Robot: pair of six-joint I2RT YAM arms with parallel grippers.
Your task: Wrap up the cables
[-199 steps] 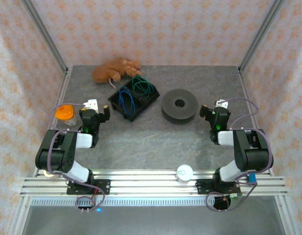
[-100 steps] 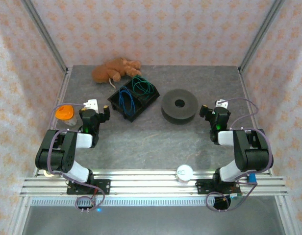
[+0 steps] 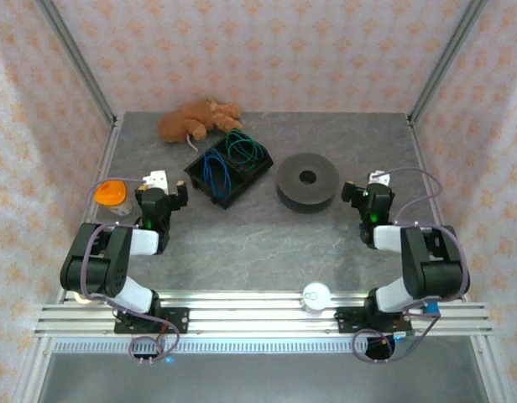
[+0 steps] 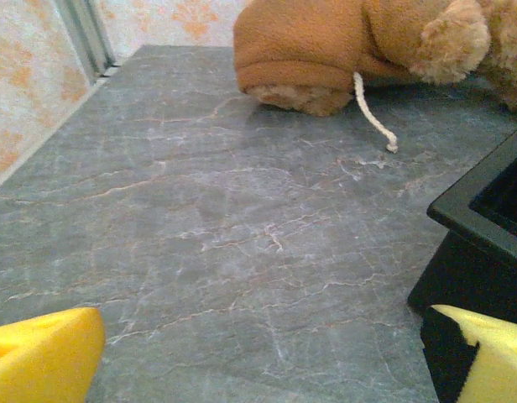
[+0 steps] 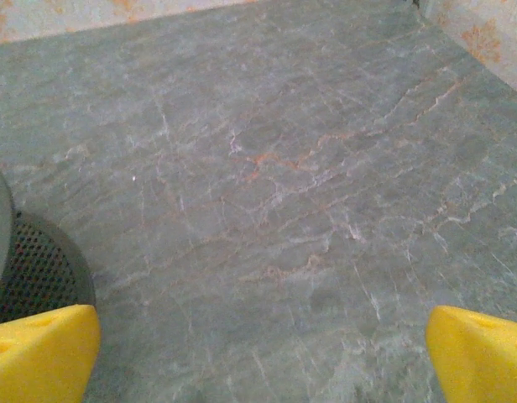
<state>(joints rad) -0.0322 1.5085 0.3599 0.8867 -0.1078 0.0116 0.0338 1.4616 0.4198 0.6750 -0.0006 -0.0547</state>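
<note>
The cables lie in a black two-part bin (image 3: 257,172) at the back middle of the table: the blue coil (image 3: 216,170) in the near-left part, the green coil (image 3: 243,149) in the far-right part. To the bin's right lies a dark grey spool (image 3: 307,180), flat on the table. My left gripper (image 3: 164,191) is raised, left of the bin, open and empty. In the left wrist view its yellow fingertips (image 4: 40,365) stand wide apart, with the bin's corner (image 4: 485,210) at the right. My right gripper (image 3: 363,186) is open and empty, right of the spool (image 5: 32,269).
A brown plush toy (image 3: 198,120) lies behind the bin, and its body (image 4: 326,50) shows ahead of my left gripper. An orange lidded cup (image 3: 112,193) stands at the left edge. A white round object (image 3: 316,295) sits on the front rail. Patterned walls enclose the table.
</note>
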